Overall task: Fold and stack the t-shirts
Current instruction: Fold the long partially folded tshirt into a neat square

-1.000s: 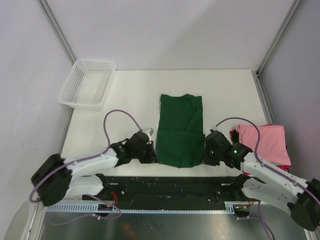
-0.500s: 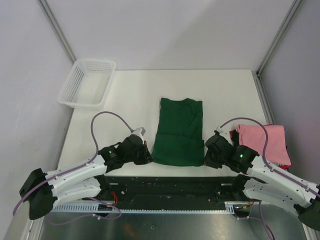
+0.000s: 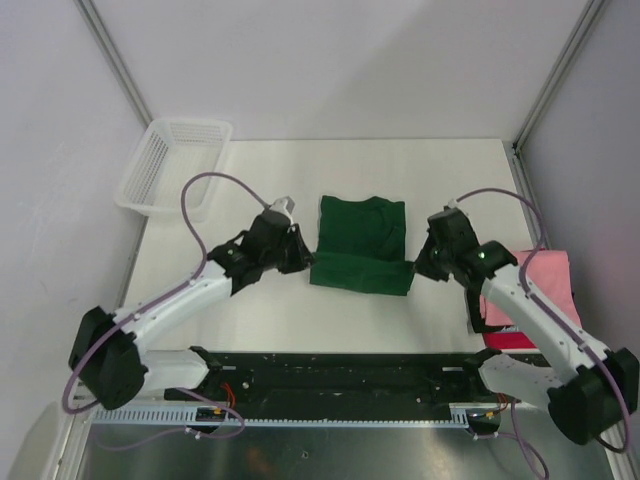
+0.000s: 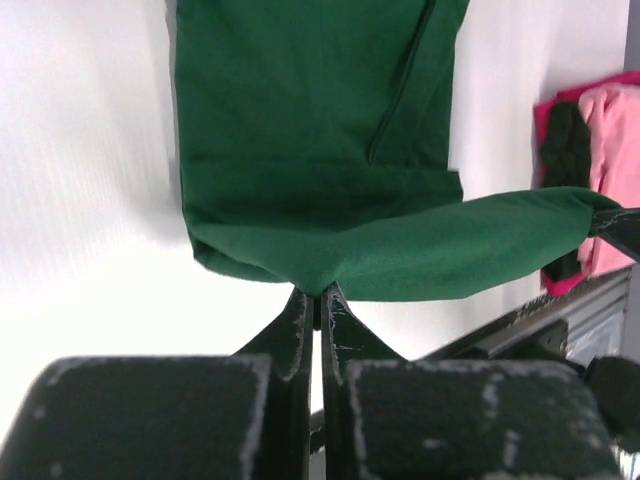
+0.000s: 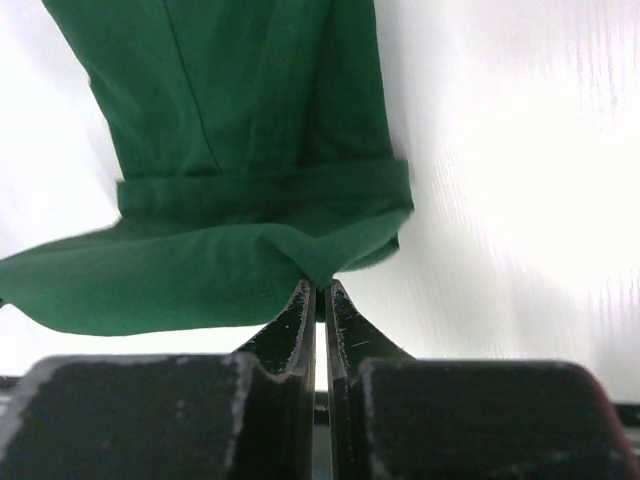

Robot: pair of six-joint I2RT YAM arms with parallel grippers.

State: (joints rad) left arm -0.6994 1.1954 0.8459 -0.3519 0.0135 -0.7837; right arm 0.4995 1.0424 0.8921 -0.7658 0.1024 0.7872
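The dark green t-shirt (image 3: 360, 240) lies in the middle of the table. Its near hem is lifted and held up over the near half. My left gripper (image 3: 305, 262) is shut on the hem's left corner, pinching green cloth (image 4: 320, 150) at its fingertips (image 4: 320, 292). My right gripper (image 3: 413, 268) is shut on the right corner, where the green cloth (image 5: 240, 120) bunches at its tips (image 5: 320, 285). The hem sags between the two grippers. A folded pink t-shirt (image 3: 545, 285) rests on a red one (image 3: 510, 340) at the right.
A white mesh basket (image 3: 175, 165) stands at the table's far left corner. The pink and red pile (image 4: 610, 130) sits beside the right arm. Metal frame posts rise at the back corners, and a black rail (image 3: 340, 365) runs along the near edge.
Both grippers have lifted the near hem and carried it away from the arm bases, towards the far side. The green t-shirt now looks about three quarters as long.
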